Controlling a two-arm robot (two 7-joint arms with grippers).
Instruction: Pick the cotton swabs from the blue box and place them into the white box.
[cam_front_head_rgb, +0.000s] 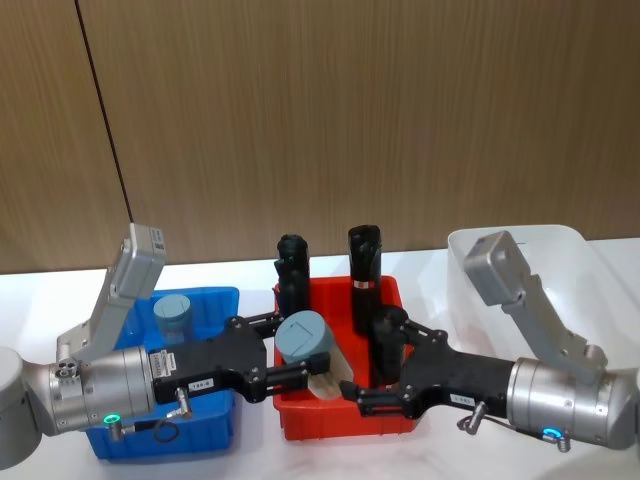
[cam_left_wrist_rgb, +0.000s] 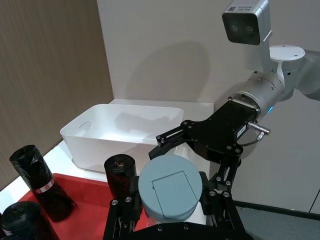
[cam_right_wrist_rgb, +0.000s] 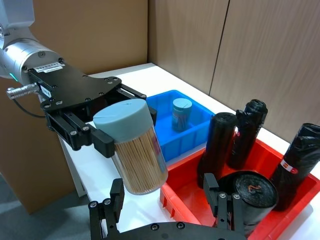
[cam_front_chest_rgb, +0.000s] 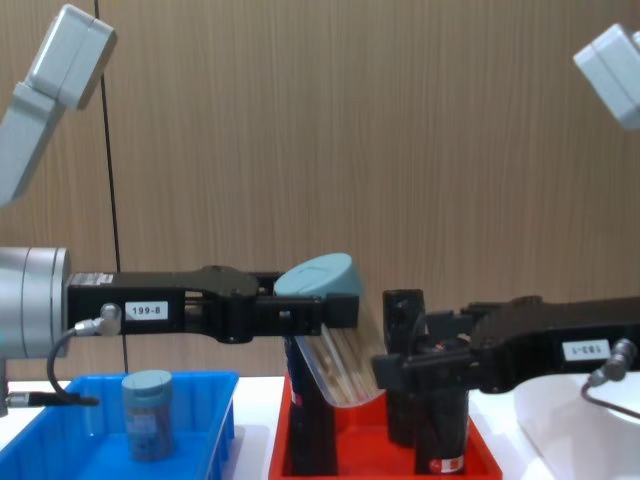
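Note:
My left gripper (cam_front_head_rgb: 285, 348) is shut on a jar of cotton swabs (cam_front_head_rgb: 303, 336), a clear cylinder with a pale blue-grey lid. It holds the jar tilted above the left part of the red tray. My right gripper (cam_front_head_rgb: 365, 357) is open just to the right. Its fingers (cam_right_wrist_rgb: 116, 196) flank the jar's lower end (cam_right_wrist_rgb: 142, 167), and I cannot tell whether they touch it. A second jar stands in the blue box (cam_front_head_rgb: 222, 296) at the left. The white box (cam_front_head_rgb: 565, 247) stands at the far right, behind my right arm.
A red tray (cam_front_head_rgb: 395, 428) sits between the two boxes and holds several tall black rolls (cam_front_head_rgb: 364, 264) standing upright. A wood-panelled wall closes off the back of the white table.

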